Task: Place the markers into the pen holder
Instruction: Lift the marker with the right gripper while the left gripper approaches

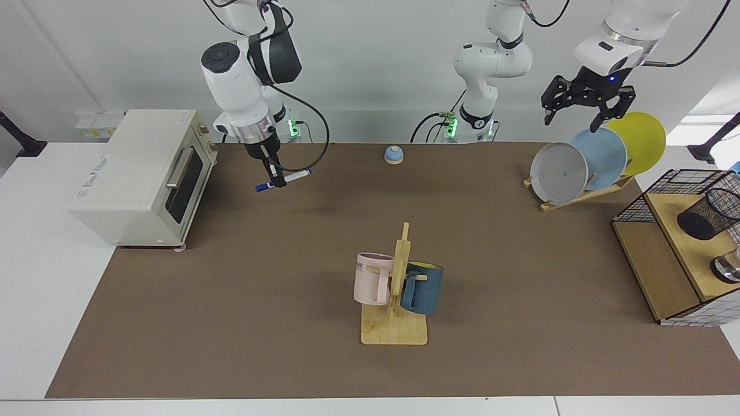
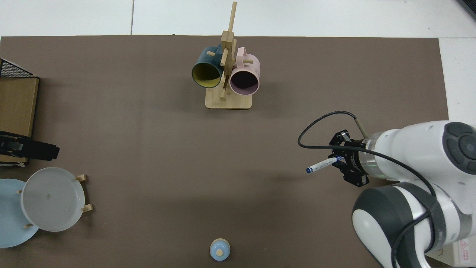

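Observation:
A slim white marker (image 1: 296, 174) with a blue end is held roughly level above the brown mat, near the toaster oven. My right gripper (image 1: 278, 179) is shut on it near its middle; in the top view the marker (image 2: 319, 165) sticks out sideways from that gripper (image 2: 340, 160). The pen holder (image 1: 709, 214), a black mesh cup, stands upright on the wooden shelf at the far side of the table from the marker. My left gripper (image 1: 572, 118) hangs open above the plate rack, holding nothing, and waits.
A cream toaster oven (image 1: 139, 173) stands beside the right arm. A wooden mug rack (image 1: 396, 289) with a pink and a blue mug is mid-table. Plates lean in a rack (image 1: 584, 164). A wire basket (image 1: 665, 190) surrounds the shelf. A small blue knob (image 1: 393, 154) sits at the back.

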### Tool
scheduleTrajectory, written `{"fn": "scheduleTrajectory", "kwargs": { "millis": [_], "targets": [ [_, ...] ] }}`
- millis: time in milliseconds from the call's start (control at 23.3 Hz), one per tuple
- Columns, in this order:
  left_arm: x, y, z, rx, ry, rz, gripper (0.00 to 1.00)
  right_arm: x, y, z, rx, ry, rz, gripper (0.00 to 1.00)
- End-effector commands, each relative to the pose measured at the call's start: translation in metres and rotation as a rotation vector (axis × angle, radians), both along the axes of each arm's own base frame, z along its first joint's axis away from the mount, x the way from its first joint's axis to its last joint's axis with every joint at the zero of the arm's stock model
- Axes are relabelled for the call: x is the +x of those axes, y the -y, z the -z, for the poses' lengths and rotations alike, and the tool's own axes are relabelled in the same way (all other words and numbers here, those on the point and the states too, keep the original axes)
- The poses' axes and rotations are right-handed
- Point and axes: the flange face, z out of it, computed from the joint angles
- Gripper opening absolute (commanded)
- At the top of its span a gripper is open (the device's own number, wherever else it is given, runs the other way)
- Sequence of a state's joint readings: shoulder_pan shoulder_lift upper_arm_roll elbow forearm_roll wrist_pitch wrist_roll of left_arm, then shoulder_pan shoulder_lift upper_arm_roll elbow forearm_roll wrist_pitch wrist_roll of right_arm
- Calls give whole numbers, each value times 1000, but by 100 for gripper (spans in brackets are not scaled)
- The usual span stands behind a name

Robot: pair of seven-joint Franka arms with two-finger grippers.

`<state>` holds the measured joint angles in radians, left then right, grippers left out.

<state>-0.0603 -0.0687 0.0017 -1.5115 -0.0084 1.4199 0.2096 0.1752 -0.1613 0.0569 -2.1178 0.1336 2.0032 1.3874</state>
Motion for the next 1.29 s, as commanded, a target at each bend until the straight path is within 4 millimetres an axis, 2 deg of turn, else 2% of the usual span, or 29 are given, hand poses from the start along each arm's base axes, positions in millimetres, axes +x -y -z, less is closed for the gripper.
{"fn": "scheduleTrajectory", "kwargs": {
  "millis": [0,214,343,600,729,943,1071,1243],
  "targets": [
    [-9,4,-1,-14,-3,-2,100,4,-37,-31,16,21,5,0],
    [-10,13,-1,-11,-5,-112,100,6,-81,-51,19,52,24,0],
    [-11,27,-1,-32,-12,-193,100,11,-90,-57,24,60,52,0],
    [-13,55,-2,-94,-45,-519,100,25,-103,-72,37,57,62,0],
    [-16,70,-2,-103,-63,-631,100,24,-111,-70,39,44,72,0],
    [-19,90,1,-125,-111,-719,100,31,-120,-68,43,35,127,0],
    [-20,96,4,-119,-130,-757,100,32,-145,-71,49,37,143,0],
    [-18,103,5,-124,-140,-769,100,35,-167,-69,51,34,157,0]
  ]
}}
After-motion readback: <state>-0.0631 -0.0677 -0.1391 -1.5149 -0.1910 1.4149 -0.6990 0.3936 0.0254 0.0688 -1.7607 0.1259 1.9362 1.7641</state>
